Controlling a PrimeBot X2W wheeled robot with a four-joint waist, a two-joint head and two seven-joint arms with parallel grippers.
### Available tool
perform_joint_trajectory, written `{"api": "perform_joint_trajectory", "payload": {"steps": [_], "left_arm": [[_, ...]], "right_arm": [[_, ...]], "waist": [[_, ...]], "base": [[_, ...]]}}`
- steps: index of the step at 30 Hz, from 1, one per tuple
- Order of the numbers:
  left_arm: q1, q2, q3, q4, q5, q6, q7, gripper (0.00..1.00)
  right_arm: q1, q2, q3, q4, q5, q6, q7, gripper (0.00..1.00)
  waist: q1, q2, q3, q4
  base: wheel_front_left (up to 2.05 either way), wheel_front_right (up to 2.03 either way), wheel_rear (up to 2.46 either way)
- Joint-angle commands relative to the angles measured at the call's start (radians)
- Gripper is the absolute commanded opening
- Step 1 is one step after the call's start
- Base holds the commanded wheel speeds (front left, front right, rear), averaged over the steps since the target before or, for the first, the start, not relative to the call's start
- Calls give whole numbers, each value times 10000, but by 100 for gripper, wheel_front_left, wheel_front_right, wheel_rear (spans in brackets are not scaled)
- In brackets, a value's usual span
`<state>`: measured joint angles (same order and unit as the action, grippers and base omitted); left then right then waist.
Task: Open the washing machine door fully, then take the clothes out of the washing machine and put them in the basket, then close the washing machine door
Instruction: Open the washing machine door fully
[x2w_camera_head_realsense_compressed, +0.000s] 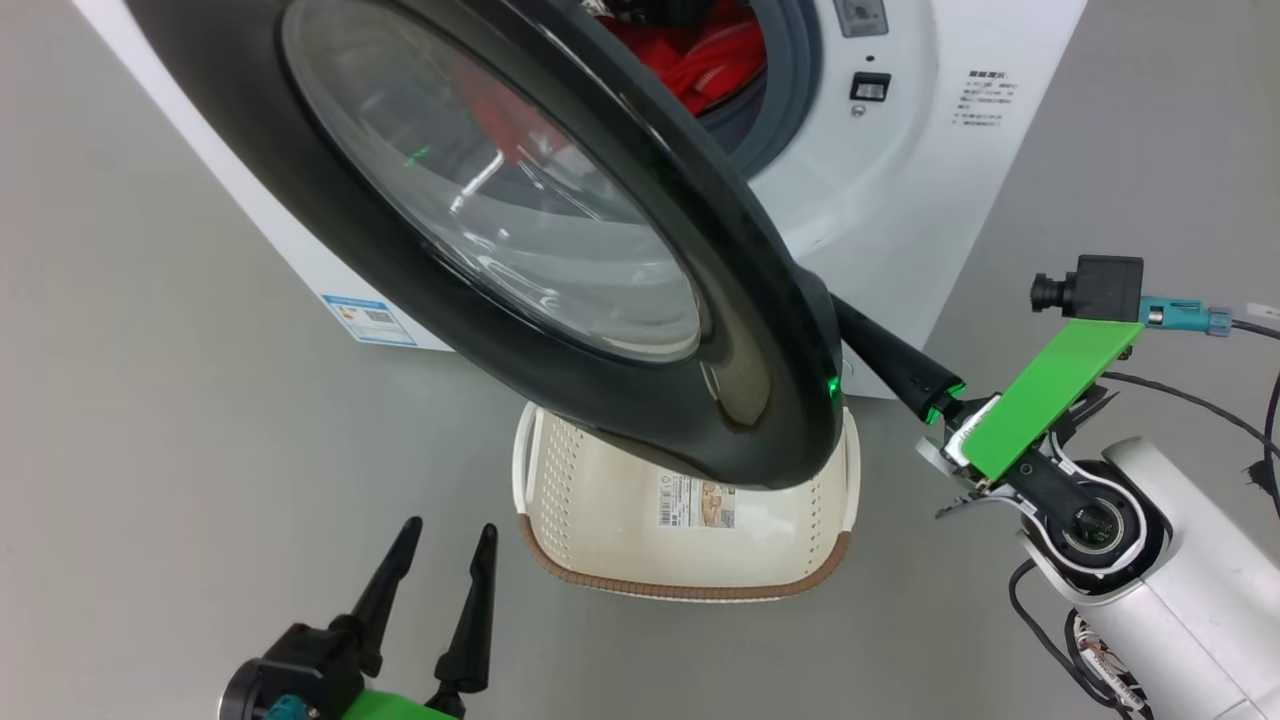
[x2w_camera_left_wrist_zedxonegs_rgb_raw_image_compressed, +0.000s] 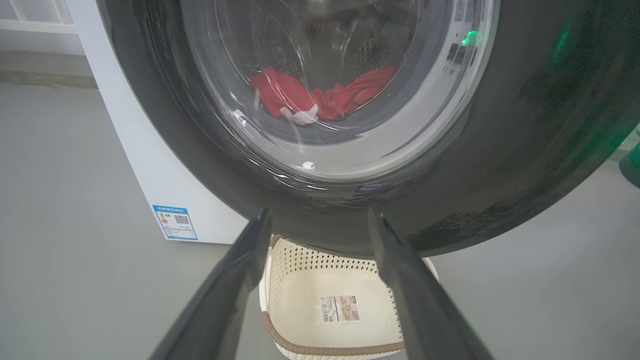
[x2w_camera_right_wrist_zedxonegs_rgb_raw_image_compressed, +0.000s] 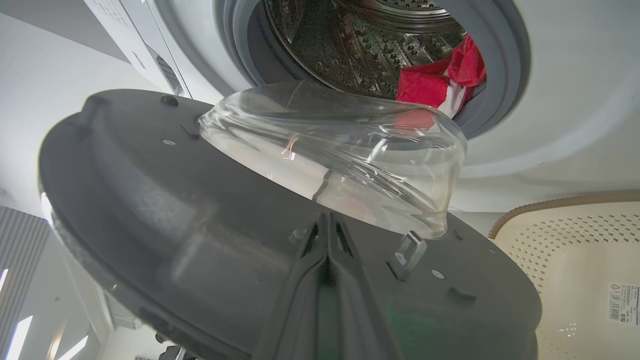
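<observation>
Halfway, roughly: the door (x2w_camera_head_realsense_compressed: 500, 200) stands out from the washer (x2w_camera_head_realsense_compressed: 900, 180), its black rim hanging over the basket (x2w_camera_head_realsense_compressed: 690, 590) on the floor (x2w_camera_head_realsense_compressed: 150, 450). Red clothes (x2w_camera_head_realsense_compressed: 715, 55) lie inside the drum (x2w_camera_right_wrist_zedxonegs_rgb_raw_image_compressed: 350, 55), in view through the opening. The right fingers (x2w_camera_right_wrist_zedxonegs_rgb_raw_image_compressed: 305, 285) are pressed together and reach behind the door, tips at its grey inner face just beside the metal latch (x2w_camera_right_wrist_zedxonegs_rgb_raw_image_compressed: 410, 247) — whether they touch it I cannot tell. The left fingers (x2w_camera_head_realsense_compressed: 470, 610) are spread wide with nothing between them — low, left of the basket, pointing toward the door.
</observation>
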<state>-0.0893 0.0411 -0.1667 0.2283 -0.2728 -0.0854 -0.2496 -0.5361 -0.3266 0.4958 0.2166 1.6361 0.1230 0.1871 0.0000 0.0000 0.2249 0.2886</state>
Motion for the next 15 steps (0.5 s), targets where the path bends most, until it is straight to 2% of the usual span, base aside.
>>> {"api": "perform_joint_trajectory", "payload": {"steps": [1, 15], "left_arm": [[-236, 91, 258, -166, -62, 52, -122, 100], [152, 91, 340, -144, -41, 120, -122, 100]], "right_arm": [[94, 225, 112, -320, 0, 77, 212, 0], [973, 768, 514, -677, -396, 77, 946, 0]], "waist": [[0, 0, -106, 115], [0, 0, -764, 809]], "base": [[0, 0, 0], [0, 0, 0]]}}
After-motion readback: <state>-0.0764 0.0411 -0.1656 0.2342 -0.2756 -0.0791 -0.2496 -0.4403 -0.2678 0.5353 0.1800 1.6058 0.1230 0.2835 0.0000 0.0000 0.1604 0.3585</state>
